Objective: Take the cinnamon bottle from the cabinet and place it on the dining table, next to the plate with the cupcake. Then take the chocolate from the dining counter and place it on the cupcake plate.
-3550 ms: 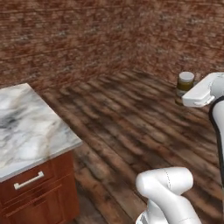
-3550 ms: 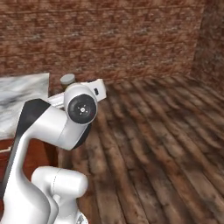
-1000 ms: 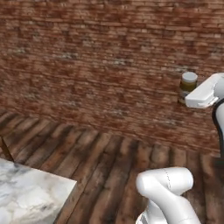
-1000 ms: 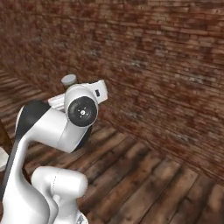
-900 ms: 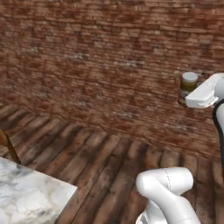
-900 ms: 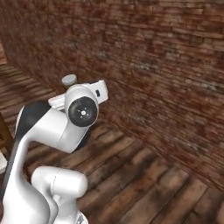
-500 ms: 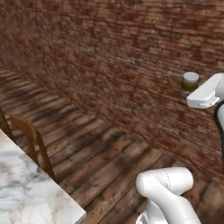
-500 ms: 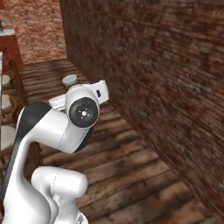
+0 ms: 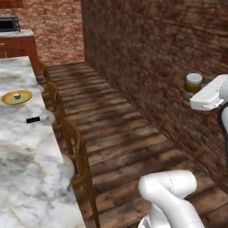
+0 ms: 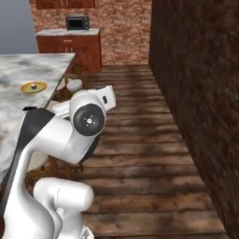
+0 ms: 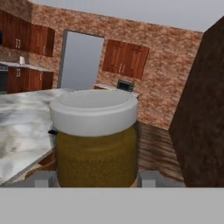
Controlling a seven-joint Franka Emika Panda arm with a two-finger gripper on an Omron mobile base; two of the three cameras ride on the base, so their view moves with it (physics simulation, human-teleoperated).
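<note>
The cinnamon bottle (image 11: 94,140), a brown-filled jar with a white lid, stands upright between my fingertips (image 11: 148,178). My gripper (image 9: 192,95) is shut on the cinnamon bottle (image 9: 193,83) and holds it up in the air at the right, near the brick wall. Far off on the marble dining table (image 9: 26,178) lies the yellow plate (image 9: 6,99) with the cupcake (image 9: 17,95). The chocolate (image 9: 32,120), a small dark bar, lies on the marble a little nearer than the plate. The plate (image 10: 25,87) and its cupcake (image 10: 33,85) also show in the right base view.
Wooden chairs (image 9: 73,142) line the table's right edge. A brick wall (image 9: 156,53) runs along the right. Wood floor (image 9: 120,133) lies between wall and chairs. At the back stand red cabinets and a microwave (image 10: 77,22).
The base has turned, so the whole scene has swung: the brick wall has slid right and the marble table with the plate has come into view. The bottle stays in the gripper.
</note>
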